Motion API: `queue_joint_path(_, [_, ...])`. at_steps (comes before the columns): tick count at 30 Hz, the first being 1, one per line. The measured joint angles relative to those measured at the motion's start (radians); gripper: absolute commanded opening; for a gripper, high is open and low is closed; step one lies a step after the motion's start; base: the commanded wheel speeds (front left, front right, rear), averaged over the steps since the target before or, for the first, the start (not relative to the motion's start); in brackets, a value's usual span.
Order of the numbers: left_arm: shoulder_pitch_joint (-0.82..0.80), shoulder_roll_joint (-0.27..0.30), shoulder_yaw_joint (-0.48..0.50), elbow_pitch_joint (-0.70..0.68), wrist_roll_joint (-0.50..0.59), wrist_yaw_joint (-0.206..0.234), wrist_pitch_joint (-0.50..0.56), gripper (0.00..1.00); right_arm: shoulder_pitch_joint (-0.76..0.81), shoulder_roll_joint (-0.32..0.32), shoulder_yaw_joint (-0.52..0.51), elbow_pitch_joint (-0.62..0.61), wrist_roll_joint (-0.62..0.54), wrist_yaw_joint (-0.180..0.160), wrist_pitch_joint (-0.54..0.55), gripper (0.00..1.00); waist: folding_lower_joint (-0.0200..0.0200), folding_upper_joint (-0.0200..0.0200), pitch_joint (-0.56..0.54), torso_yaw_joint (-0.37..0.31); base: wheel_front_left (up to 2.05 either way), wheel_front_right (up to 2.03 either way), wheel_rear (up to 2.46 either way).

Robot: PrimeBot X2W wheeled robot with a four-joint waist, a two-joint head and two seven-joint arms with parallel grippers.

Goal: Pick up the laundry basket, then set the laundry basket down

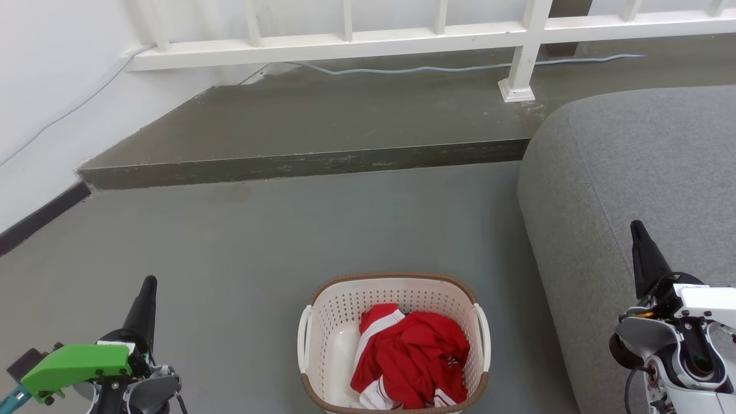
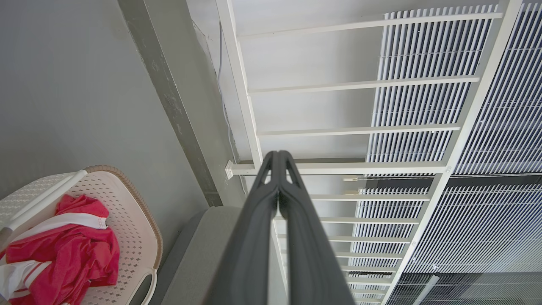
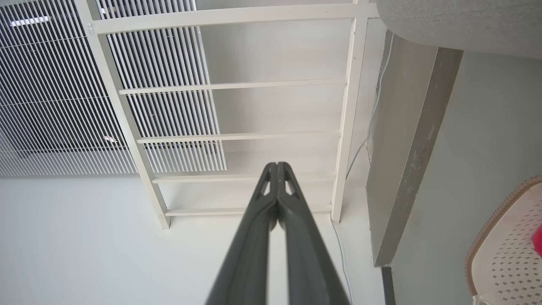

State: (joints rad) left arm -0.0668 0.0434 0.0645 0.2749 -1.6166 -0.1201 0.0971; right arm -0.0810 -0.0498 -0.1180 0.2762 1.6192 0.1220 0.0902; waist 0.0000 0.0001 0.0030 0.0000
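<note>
You have one laundry basket (image 1: 336, 322), cream with a brown rim. It stands upright on the grey floor (image 1: 241, 241) at the bottom middle of the head view, near a grey sofa (image 1: 632, 172) to its right and apart from it. Inside it lies a crumpled red and white garment (image 1: 417, 353), and its two white side handles (image 1: 301, 339) are free. Your left gripper (image 1: 149, 283) hangs well to the left of the basket, fingers pressed together on nothing. Your right gripper (image 1: 637, 227) shows against the sofa, well to the right of the basket, fingers likewise pressed together and empty. Beyond the basket you have a raised concrete step (image 1: 310, 164), a white railing (image 1: 402, 34) standing on it and a pale cable (image 1: 460, 68) lying along its back.
</note>
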Motion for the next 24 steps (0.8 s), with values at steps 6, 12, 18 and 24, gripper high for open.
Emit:
queue_joint_path(6, [0.0, 0.0, 0.0, 0.0, 0.0, 0.0, 0.0, 0.0, 0.0, 0.0, 0.0, 0.0, 0.0, 0.0, 0.0, 0.0, 0.0, 0.0, 0.0, 0.0, 0.0, 0.0, 0.0])
queue_joint_path(12, [0.002, -0.002, -0.001, 0.009, 0.0, 0.001, 0.0, 1.0, 0.004, 0.003, 0.0, 0.008, 0.0, 0.0, -0.001, 1.0, 0.0, 0.0, 0.0, 0.0, 0.0, 0.0, 0.0])
queue_joint_path(18, [0.029, -0.02, -0.007, 0.036, 0.001, 0.002, -0.001, 1.0, 0.04, 0.02, 0.005, 0.034, -0.001, -0.001, -0.002, 1.0, 0.0, 0.0, 0.001, 0.0, 0.0, 0.0, 0.0])
queue_joint_path(24, [0.029, -0.019, -0.014, 0.032, 0.011, 0.002, -0.019, 1.0, 0.04, 0.02, 0.019, 0.019, -0.008, -0.001, -0.008, 1.0, 0.0, 0.0, 0.001, 0.001, 0.0, 0.0, 0.0])
